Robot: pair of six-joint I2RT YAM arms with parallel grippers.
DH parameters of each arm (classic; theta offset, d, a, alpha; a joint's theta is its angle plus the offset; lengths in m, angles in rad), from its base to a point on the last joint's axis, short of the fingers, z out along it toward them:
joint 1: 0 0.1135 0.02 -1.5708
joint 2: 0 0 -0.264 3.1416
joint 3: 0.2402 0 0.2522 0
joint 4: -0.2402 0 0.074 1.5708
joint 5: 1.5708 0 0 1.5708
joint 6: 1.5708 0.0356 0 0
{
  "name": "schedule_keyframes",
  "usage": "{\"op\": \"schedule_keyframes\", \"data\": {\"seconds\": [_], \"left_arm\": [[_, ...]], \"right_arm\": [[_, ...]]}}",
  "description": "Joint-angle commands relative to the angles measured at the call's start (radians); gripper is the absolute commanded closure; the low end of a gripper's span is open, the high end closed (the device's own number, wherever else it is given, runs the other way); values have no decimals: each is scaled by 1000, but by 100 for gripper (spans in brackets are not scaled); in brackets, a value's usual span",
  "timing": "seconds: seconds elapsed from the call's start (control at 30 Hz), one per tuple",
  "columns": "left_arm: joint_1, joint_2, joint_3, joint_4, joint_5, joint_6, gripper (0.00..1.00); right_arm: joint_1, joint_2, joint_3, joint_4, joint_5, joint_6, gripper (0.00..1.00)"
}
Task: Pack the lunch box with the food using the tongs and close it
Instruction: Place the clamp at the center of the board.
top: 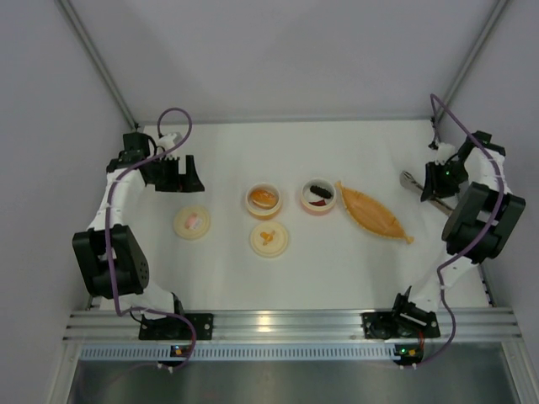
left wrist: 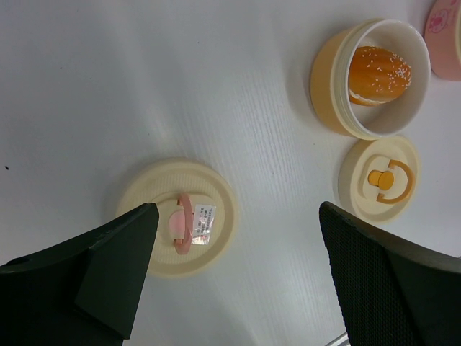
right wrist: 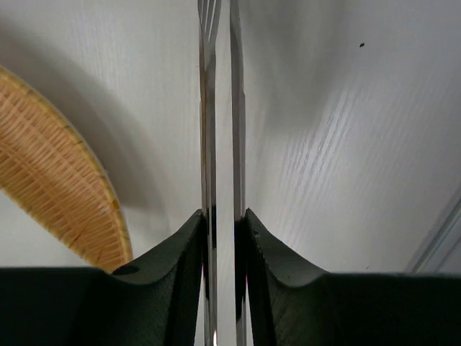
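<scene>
Worktop [top: 337,273] centre cluttered: pink-handled lid [top: 192,222], orange-handled lid [top: 269,238], orange bowl [top: 249,202], pink bowl [top: 306,200], boat tray [top: 375,217]. Slim gap between bowls. Tray just beside pink bowl, no passage. Orange-handled lid just beside orange bowl, near side. Bare strips along near edge and back wall. Left claw [top: 179,181], spread wide, over bare patch near pink-handled lid. Right claw [right wrist: 224,220] clamped on tongs [right wrist: 207,108] at right edge, tray near.
</scene>
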Motion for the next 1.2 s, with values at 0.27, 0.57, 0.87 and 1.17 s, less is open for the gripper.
{"op": "schedule_keyframes", "data": {"seconds": [0.27,0.57,0.87,1.17], "left_arm": [[0,12,22,12,10,5,2],[0,11,11,13,15,10,2],[1,-14,11,6,6,14,2],[1,-58,29,-10,53,17,2]], "right_arm": [[18,120,-92,214,81,-2,67],[33,114,-124,234,111,-40,41],[41,65,-87,188,113,-51,1],[49,-53,142,-9,-20,-32,1]]}}
